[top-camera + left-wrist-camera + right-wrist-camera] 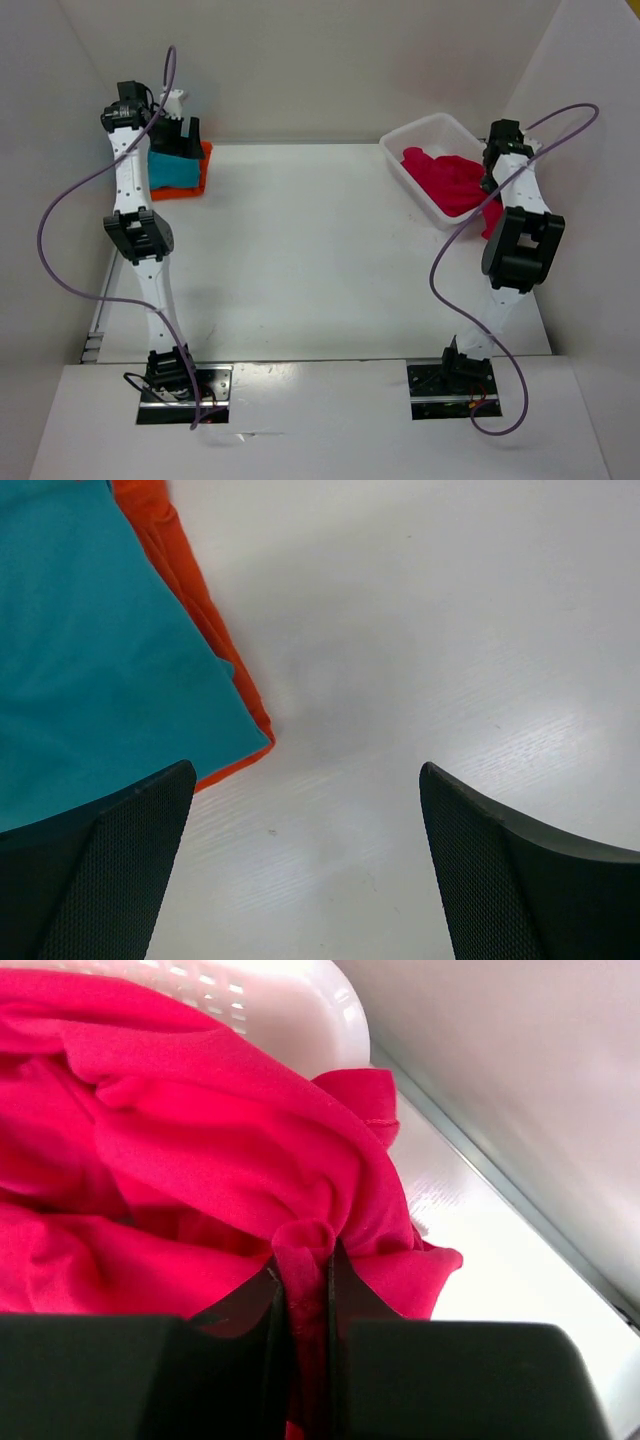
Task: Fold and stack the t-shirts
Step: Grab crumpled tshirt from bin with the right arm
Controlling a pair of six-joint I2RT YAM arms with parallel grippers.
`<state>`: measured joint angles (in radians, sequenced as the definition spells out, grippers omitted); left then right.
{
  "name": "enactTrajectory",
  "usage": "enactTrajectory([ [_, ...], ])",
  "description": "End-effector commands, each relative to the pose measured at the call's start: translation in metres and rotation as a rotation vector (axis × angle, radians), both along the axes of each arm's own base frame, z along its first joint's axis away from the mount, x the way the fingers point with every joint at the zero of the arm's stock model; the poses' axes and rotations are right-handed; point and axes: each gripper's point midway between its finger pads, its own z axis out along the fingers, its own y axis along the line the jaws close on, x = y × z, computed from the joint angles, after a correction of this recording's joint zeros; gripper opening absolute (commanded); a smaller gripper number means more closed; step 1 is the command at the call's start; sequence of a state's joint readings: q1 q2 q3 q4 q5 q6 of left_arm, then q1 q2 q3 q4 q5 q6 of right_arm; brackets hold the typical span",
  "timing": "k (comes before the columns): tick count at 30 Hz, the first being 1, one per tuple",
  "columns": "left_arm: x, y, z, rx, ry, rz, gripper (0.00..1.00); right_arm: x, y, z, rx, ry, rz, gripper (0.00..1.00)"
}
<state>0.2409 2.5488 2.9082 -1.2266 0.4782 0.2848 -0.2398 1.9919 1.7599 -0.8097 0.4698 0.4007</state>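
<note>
The teal blue t-shirt lies folded on the folded orange t-shirt at the far left of the table; both show in the left wrist view, teal over orange. My left gripper is open and empty, above that stack. The pink-red t-shirt lies crumpled in the white basket at the far right and hangs over its near edge. My right gripper is shut on a pinched fold of the pink-red t-shirt.
White walls enclose the table on the left, back and right. The basket sits close to the right wall. Purple cables loop beside both arms. The arm bases are bolted at the near edge.
</note>
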Motion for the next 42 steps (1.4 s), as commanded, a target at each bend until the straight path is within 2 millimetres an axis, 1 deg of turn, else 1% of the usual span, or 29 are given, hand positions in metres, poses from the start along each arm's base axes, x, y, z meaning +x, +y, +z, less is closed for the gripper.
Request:
enactTrajectory([
  [1, -0.013, 0.001, 0.043, 0.026, -0.057, 0.023, 0.99, 0.000, 0.022, -0.008, 0.090, -0.025, 0.069, 0.00],
  [2, -0.014, 0.000, 0.047, 0.022, -0.062, 0.030, 0.99, 0.004, 0.021, 0.010, 0.075, -0.081, 0.071, 0.00],
  [6, -0.018, -0.006, 0.044, 0.017, -0.042, 0.021, 0.99, 0.013, 0.023, 0.043, 0.065, -0.165, 0.095, 0.00],
  [7, -0.019, -0.006, 0.050, 0.019, -0.052, 0.021, 0.99, 0.019, 0.024, 0.054, 0.070, -0.193, 0.105, 0.00],
  [8, -0.019, -0.005, 0.049, 0.026, -0.050, 0.026, 0.99, 0.020, 0.025, 0.058, 0.076, -0.200, 0.111, 0.00],
  [9, -0.020, -0.010, 0.054, 0.028, -0.059, 0.017, 0.99, 0.021, 0.027, 0.056, 0.087, -0.193, 0.116, 0.00],
  [11, -0.021, -0.010, 0.051, 0.026, -0.051, 0.017, 0.99, 0.023, 0.032, 0.055, 0.116, -0.204, 0.126, 0.00],
  [14, -0.024, -0.009, 0.058, 0.035, -0.059, 0.023, 0.99, 0.024, 0.038, 0.077, 0.127, -0.271, 0.142, 0.00],
  [17, -0.022, -0.007, 0.059, 0.044, -0.067, 0.029, 0.99, 0.018, 0.041, 0.114, 0.091, -0.342, 0.148, 0.00],
  [18, -0.022, -0.007, 0.059, 0.044, -0.067, 0.029, 0.99, 0.018, 0.045, 0.138, 0.068, -0.384, 0.155, 0.00],
  [19, -0.022, -0.007, 0.059, 0.044, -0.067, 0.029, 0.99, 0.018, 0.047, 0.146, 0.038, -0.388, 0.149, 0.00],
  [21, -0.022, -0.009, 0.059, 0.037, -0.068, 0.023, 0.99, 0.013, 0.054, 0.182, -0.015, -0.434, 0.155, 0.00],
  [22, -0.022, -0.009, 0.059, 0.037, -0.068, 0.023, 0.99, 0.010, 0.053, 0.192, -0.059, -0.435, 0.142, 0.00],
  [23, -0.022, -0.009, 0.059, 0.037, -0.068, 0.023, 0.99, 0.013, 0.068, 0.200, -0.069, -0.447, 0.166, 0.00],
  [24, -0.022, -0.009, 0.059, 0.037, -0.068, 0.023, 0.99, 0.010, 0.075, 0.223, -0.087, -0.489, 0.171, 0.00],
  [25, -0.023, -0.009, 0.064, 0.039, -0.077, 0.023, 0.99, 0.013, 0.094, 0.235, -0.098, -0.516, 0.202, 0.00],
  [26, -0.023, -0.009, 0.064, 0.039, -0.077, 0.023, 0.99, 0.011, 0.107, 0.262, -0.115, -0.575, 0.229, 0.00],
  [28, -0.024, -0.009, 0.068, 0.041, -0.086, 0.024, 0.99, 0.007, 0.139, 0.292, -0.134, -0.636, 0.305, 0.00],
  [29, -0.026, -0.009, 0.073, 0.043, -0.095, 0.024, 0.99, 0.003, 0.178, 0.325, -0.119, -0.722, 0.385, 0.00],
  [31, -0.027, -0.010, 0.079, 0.045, -0.106, 0.024, 0.99, -0.004, 0.223, 0.351, -0.106, -0.779, 0.516, 0.00],
  [32, -0.027, -0.010, 0.079, 0.045, -0.106, 0.024, 0.99, -0.017, 0.271, 0.379, -0.061, -0.865, 0.648, 0.00],
  [34, -0.029, -0.008, 0.083, 0.055, -0.113, 0.031, 0.99, -0.026, 0.313, 0.395, -0.071, -0.904, 0.785, 0.00],
  [35, -0.029, -0.007, 0.082, 0.062, -0.112, 0.037, 0.99, -0.030, 0.342, 0.400, -0.054, -0.923, 0.847, 0.00],
  [36, -0.028, -0.005, 0.082, 0.069, -0.110, 0.044, 0.99, -0.027, 0.351, 0.399, -0.048, -0.923, 0.861, 0.03],
  [37, -0.028, -0.005, 0.082, 0.070, -0.110, 0.044, 0.99, -0.018, 0.356, 0.387, -0.058, -0.892, 0.872, 0.06],
  [39, -0.031, 0.001, 0.083, 0.077, -0.108, 0.059, 0.99, -0.007, 0.366, 0.363, -0.057, -0.825, 0.899, 0.23],
  [40, -0.031, 0.001, 0.083, 0.077, -0.108, 0.059, 0.99, -0.002, 0.373, 0.343, -0.058, -0.769, 0.937, 0.38],
  [41, -0.031, 0.001, 0.083, 0.077, -0.108, 0.059, 0.99, 0.000, 0.390, 0.328, -0.024, -0.735, 1.015, 0.55],
  [42, -0.033, 0.006, 0.085, 0.077, -0.108, 0.070, 0.99, 0.000, 0.392, 0.319, -0.017, -0.709, 1.030, 0.82],
])
